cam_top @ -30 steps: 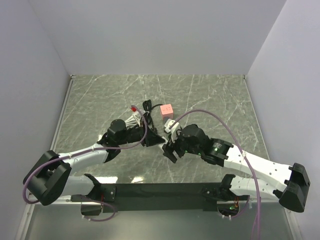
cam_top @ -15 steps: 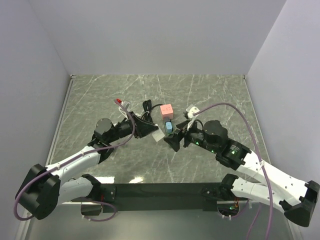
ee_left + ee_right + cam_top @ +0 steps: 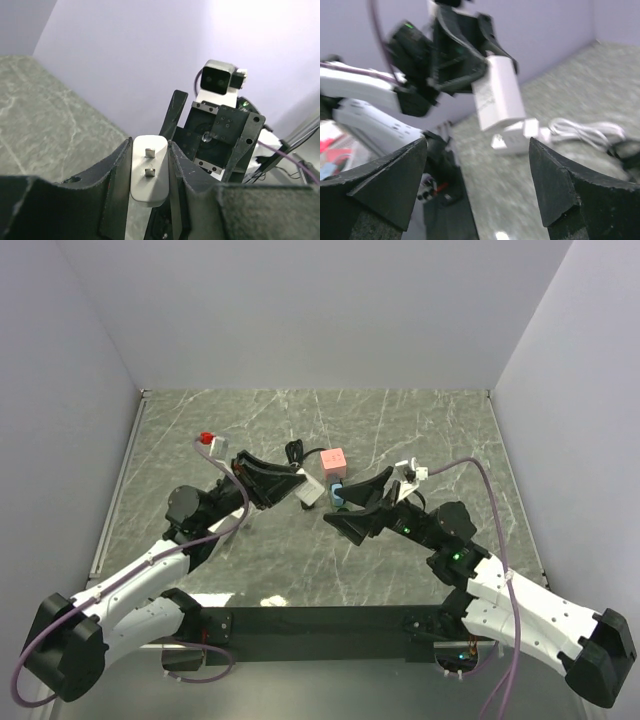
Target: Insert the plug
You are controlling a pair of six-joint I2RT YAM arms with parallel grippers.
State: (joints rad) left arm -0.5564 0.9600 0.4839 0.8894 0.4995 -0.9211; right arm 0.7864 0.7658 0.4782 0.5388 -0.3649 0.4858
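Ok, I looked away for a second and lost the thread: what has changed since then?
Both arms raised their grippers higher above the table, and the left one shifted slightly leftward. The left gripper holds the plug, and the right gripper is now open. The pink cube and cable stayed put.

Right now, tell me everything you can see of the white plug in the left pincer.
The white plug is a smooth, rounded plastic block with two flat metal prongs on its end face. The left pincer clamps its two long sides, prongs pointing back toward the wrist. It looks held clear of the table; nothing else touches it.
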